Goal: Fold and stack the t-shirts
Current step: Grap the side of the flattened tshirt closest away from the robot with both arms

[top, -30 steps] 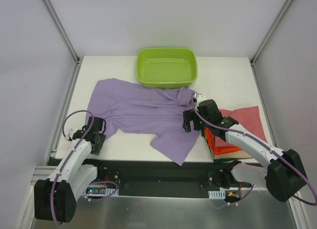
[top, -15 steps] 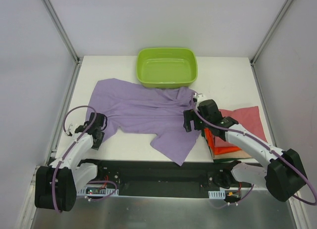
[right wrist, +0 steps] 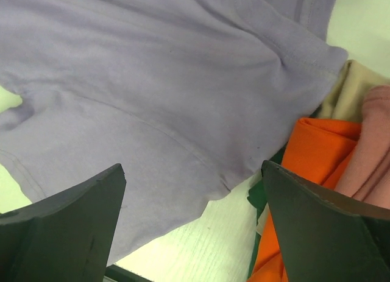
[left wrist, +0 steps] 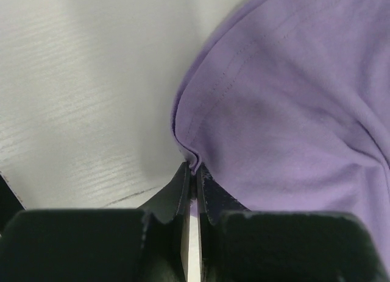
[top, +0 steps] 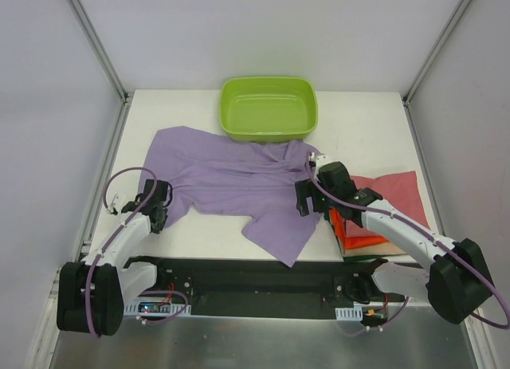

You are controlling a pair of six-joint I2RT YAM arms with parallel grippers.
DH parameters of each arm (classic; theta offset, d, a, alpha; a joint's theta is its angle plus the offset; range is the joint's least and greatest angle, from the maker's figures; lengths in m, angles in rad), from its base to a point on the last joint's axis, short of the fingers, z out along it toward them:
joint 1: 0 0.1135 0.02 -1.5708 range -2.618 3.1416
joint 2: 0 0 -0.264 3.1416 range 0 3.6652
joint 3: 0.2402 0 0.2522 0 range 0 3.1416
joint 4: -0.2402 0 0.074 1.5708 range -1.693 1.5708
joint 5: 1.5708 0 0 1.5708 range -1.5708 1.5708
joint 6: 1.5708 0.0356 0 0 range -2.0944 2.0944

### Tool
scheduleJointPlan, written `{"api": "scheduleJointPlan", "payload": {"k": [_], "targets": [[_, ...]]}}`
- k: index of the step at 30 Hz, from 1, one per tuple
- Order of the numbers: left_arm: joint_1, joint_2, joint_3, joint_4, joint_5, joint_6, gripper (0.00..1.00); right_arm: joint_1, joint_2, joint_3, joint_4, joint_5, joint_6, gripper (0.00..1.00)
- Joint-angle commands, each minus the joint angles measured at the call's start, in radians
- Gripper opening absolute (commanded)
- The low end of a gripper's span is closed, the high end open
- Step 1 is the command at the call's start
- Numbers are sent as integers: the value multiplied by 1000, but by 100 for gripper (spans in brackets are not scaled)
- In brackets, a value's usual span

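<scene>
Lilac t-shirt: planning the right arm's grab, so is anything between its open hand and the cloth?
Nothing visible. The right hand hangs open straight over the lilac t-shirt; the folded orange shirt lies off to its side.

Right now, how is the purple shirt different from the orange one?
The purple shirt lies spread out and rumpled; the orange shirt is folded flat. The left gripper pinches the purple shirt's hem; nothing holds the orange shirt. The purple shirt has nothing on top of it; a rose-red shirt partly covers the orange shirt. Both are plain cloth.
</scene>
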Motion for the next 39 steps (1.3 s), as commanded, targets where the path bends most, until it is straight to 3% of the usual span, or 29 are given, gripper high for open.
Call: {"api": "scheduleJointPlan", "payload": {"k": [1,10,13,18,21,30,36,39], "targets": [[7,-72,-40,-24,31,52,0,77,-27,55,-70,22,-39,96],[9,-254,-70,0,54,100,0,520,139,173,-250,84,17,99],[9,-241,-61,5,68,112,0,632,219,207,-315,107,47,90],[11,-216,-64,15,65,120,0,674,291,201,-318,26,90,69],[12,-210,-76,20,70,112,0,689,341,204,-314,-16,84,61],[14,-211,-72,29,82,113,0,687,452,211,-321,168,100,45],[14,-213,-63,31,79,120,0,686,457,201,-344,274,129,26],[15,-213,-52,29,76,129,0,684,437,205,-355,270,134,11]]}}
